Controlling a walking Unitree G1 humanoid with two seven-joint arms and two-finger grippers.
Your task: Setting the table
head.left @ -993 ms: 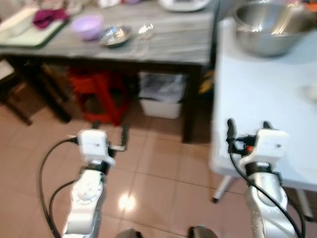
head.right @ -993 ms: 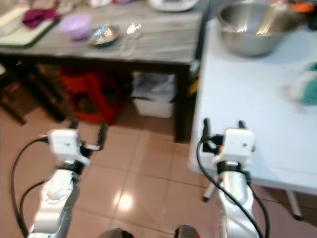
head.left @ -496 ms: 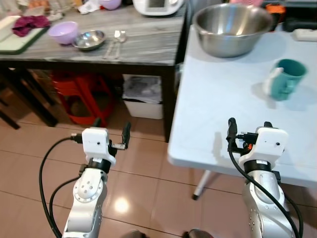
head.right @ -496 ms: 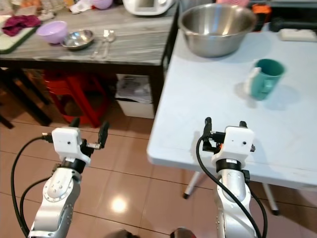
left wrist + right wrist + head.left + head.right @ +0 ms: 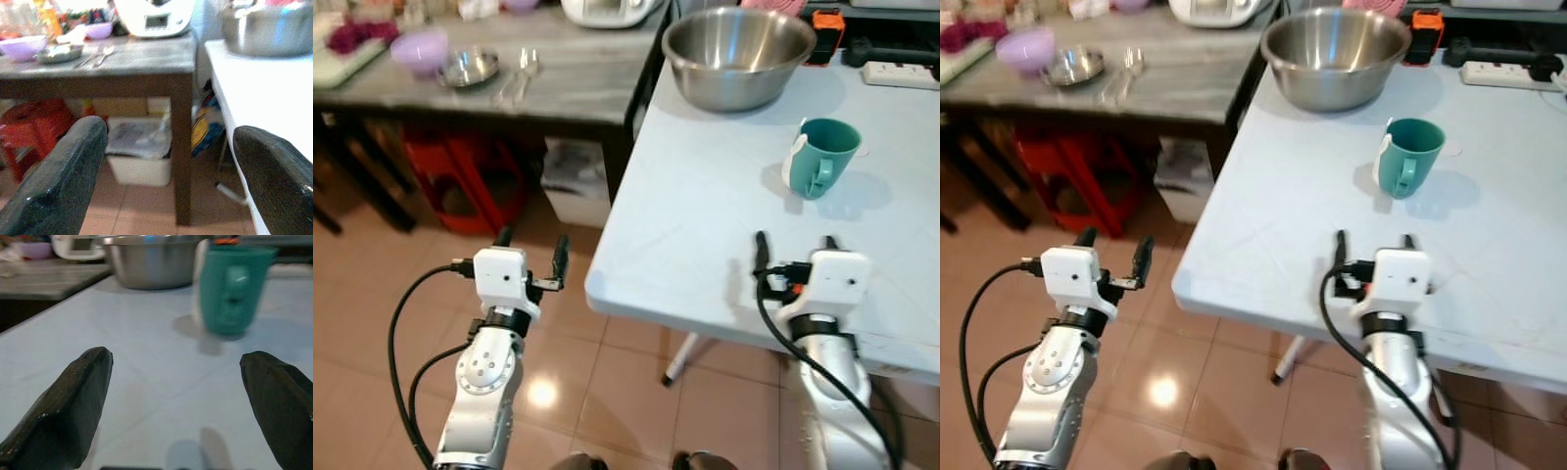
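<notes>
On the pale blue table (image 5: 705, 225) at the robot's right stands a teal mug (image 5: 824, 157), upright, handle turned toward the robot, with something white just behind it on its left side. Beyond the mug, near the table's far corner, sits a big steel mixing bowl (image 5: 737, 56), well apart from the mug. Over the near part of that table hovers the right gripper (image 5: 791, 245), its two black fingers spread wide and holding nothing; the mug lies ahead of it, a little to the right, and the wrist camera shows the mug between the fingertips (image 5: 73, 401) but well beyond them. Out over the tiled floor (image 5: 607, 382), off the table's edge, is the left gripper (image 5: 530, 245), fingers also spread wide and empty, pointing toward the dark-legged wooden side table (image 5: 568, 83) at the far left. That grey-topped table carries a lilac bowl (image 5: 418, 47), a small steel dish (image 5: 471, 67) just beside it, and a spoon and fork (image 5: 522, 70) lying side by side next to the dish. A white appliance (image 5: 607, 10) stands at its back edge. Beneath it I can see a red plastic stool (image 5: 460, 176) and a white bin (image 5: 576, 181) lined with a bag.
</notes>
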